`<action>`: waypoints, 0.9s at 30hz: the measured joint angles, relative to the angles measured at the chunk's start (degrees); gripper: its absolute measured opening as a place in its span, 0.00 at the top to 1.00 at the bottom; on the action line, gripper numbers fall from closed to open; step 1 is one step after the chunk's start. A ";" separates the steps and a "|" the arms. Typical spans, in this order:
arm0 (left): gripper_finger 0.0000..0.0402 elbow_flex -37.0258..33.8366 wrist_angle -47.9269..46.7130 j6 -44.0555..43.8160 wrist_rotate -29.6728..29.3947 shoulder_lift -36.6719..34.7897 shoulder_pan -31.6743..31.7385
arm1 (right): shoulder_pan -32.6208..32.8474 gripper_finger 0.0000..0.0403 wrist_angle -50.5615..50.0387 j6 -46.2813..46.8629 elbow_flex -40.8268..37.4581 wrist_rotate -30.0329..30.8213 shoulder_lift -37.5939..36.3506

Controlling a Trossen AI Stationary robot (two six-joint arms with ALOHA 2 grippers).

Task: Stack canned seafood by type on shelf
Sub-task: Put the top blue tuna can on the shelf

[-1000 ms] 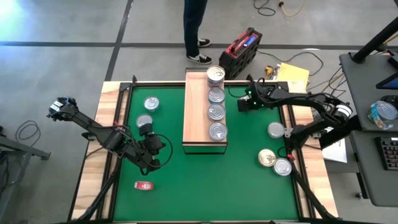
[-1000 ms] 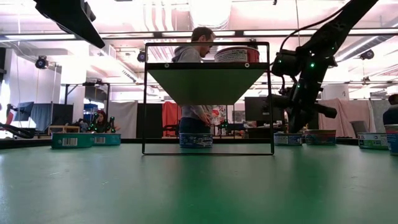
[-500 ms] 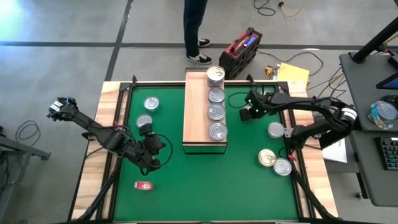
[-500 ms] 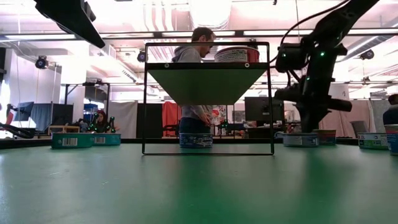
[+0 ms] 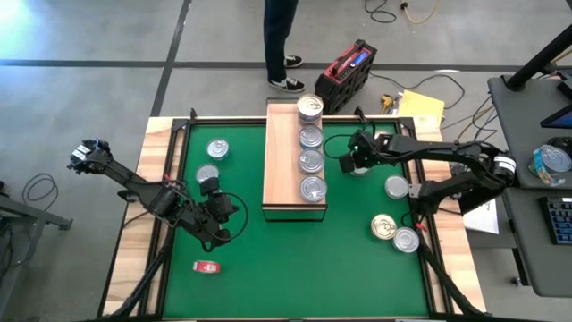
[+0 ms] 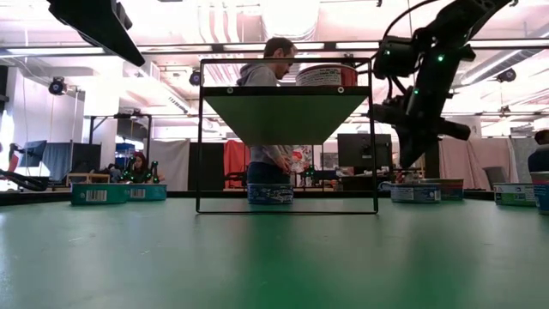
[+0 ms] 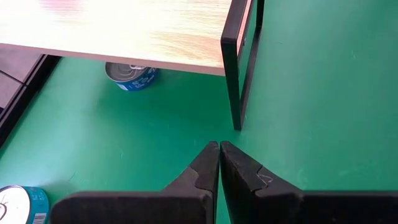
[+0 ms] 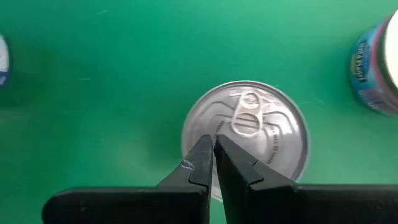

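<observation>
We hold the right gripper [image 8: 214, 163] clenched and empty directly above a silver tin [image 8: 245, 138] lying flat on the table, beside the shelf [image 5: 284, 170]; left gripper [image 7: 219, 163] clenched, farther off.

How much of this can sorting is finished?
Four cans already sit in a row on the shelf. Nothing is held: the right gripper, fingers shut, hovers over a silver can on the mat, and the left gripper waits shut. At least five loose cans remain.

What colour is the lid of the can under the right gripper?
Silver lid on the can, clearest in the right wrist view.
</observation>
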 joint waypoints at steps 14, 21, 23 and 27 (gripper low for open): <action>1.00 0.00 -0.02 0.00 0.00 -0.01 0.00 | 2.04 0.97 1.01 2.53 -4.67 2.64 0.85; 1.00 0.00 0.03 0.00 -1.80 0.00 0.00 | 5.36 0.97 1.18 5.38 -5.11 2.04 0.85; 1.00 0.00 0.29 0.00 -3.61 0.00 0.01 | 6.25 0.97 1.21 6.18 -5.17 1.14 0.85; 1.00 0.00 0.31 0.02 -4.20 0.00 0.04 | 8.60 0.97 1.24 8.24 -5.43 0.75 0.85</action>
